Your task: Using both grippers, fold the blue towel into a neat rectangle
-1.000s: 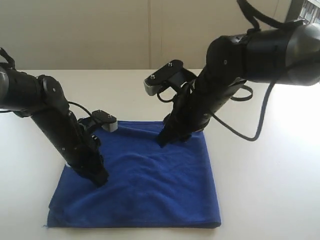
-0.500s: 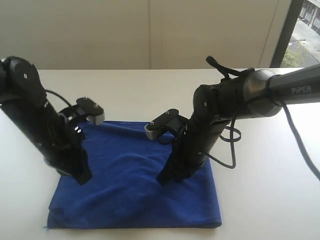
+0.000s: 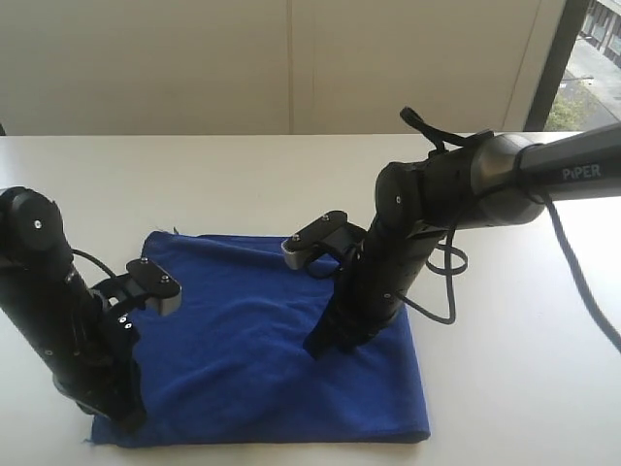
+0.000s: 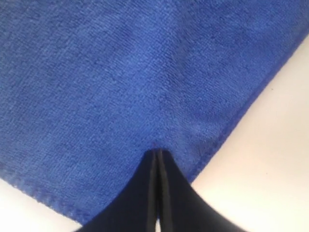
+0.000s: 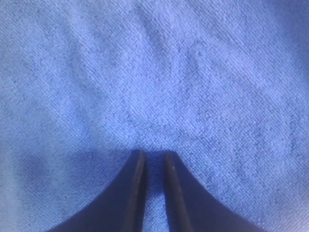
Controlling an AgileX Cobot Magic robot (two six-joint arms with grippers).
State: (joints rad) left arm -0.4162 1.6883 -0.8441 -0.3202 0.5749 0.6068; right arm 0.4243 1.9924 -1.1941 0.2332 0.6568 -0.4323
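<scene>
Towel (image 3: pixel 262 320), blue, lies spread flat on the white tabletop (image 3: pixel 505 369), roughly a rectangle. Its near edge runs along the bottom of the exterior view, and its far edge is slightly wavy.

The left claw (image 3: pixel 131 417) points down at the towel's near-left corner. The left wrist view shows its jaws pressed together with only a thin line between them. The tips touch the cloth just inside the stitched hem, and bare tabletop shows on both sides of the corner. No cloth is seen raised between the jaws.

The right claw (image 3: pixel 320 348) comes down steeply onto the middle of the towel, a little right of center and well apart from the left one. In the right wrist view its jaws stand a little apart, leaving a narrow shadowed slot. The tips rest on lightly creased cloth. I cannot tell whether a fold is pinched between them.

A loose black cable (image 3: pixel 456 291) loops beside the right arm, whose grey link (image 3: pixel 572 175) reads "PiPER".
</scene>
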